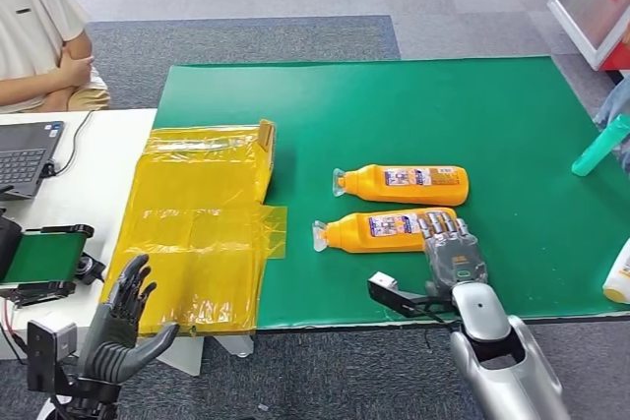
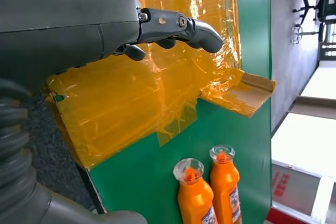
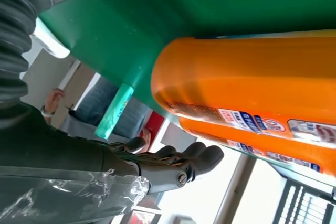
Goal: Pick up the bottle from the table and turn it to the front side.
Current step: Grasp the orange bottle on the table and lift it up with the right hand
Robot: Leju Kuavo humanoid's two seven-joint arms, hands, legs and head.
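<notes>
— How far along is the robot?

— Barely started. Two orange bottles lie flat on the green mat; the nearer bottle is not yet lifted. The right hand is at its base end, fingers over it; it does not grip yet.

— And the left hand?

— Idle, fingers spread, holding nothing, beside the yellow plastic sheet. Lifting and turning remain.

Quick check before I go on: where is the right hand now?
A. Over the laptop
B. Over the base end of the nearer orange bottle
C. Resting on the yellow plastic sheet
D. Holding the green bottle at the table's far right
B. In the head view the right hand is at the base end of the nearer orange bottle, with its fingers above it; the bottle lies flat on the green table.
</notes>
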